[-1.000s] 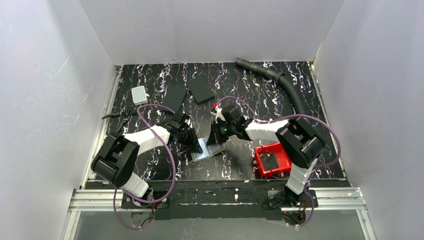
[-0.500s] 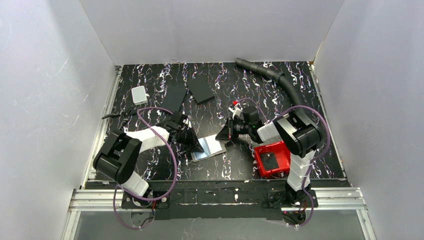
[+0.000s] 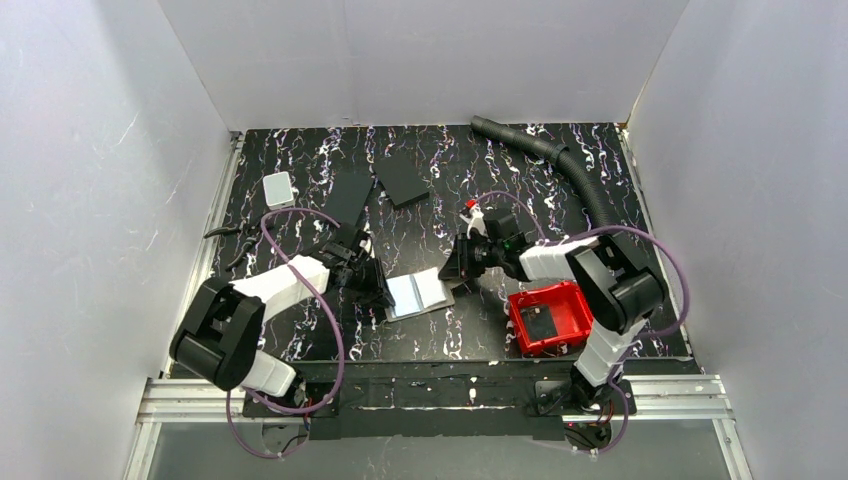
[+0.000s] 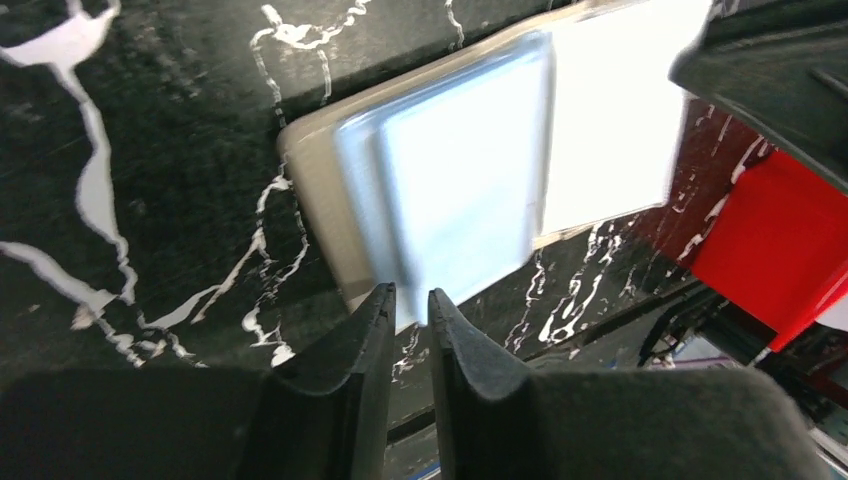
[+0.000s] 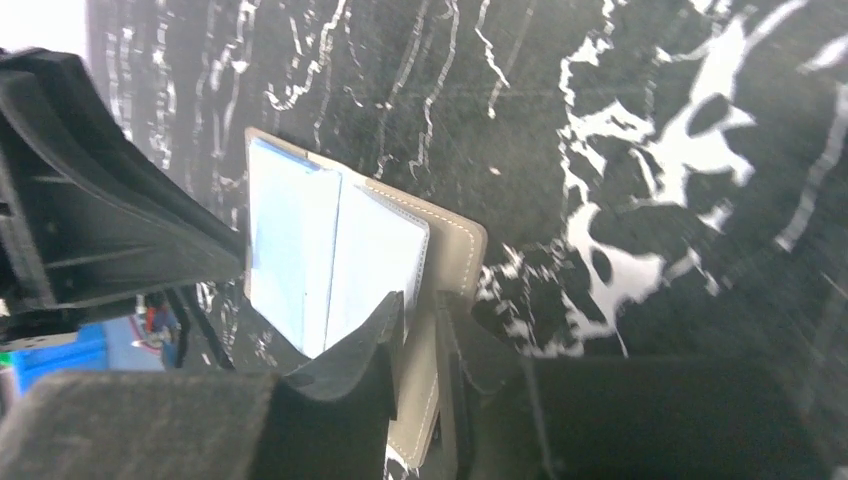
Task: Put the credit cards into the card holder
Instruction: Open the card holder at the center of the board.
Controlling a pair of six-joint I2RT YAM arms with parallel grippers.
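Card holder (image 3: 421, 292) open flat between left gripper (image 4: 410, 293) and right gripper (image 5: 420, 302), both slightly parted at its opposite edges.

Table (image 3: 480, 335): black, white-veined, enclosed by plain white walls (image 3: 430, 60). A red open-topped tray (image 3: 540, 292) is noted near right, with a dark item seen inside. A small white rounded box (image 3: 278, 188) is recorded far left. To its right lies one matte black slab (image 3: 351, 196), with a second slab (image 3: 401, 181) near it. A ribbed black hose (image 3: 570, 170) is laid curving from the far edge along the right side.
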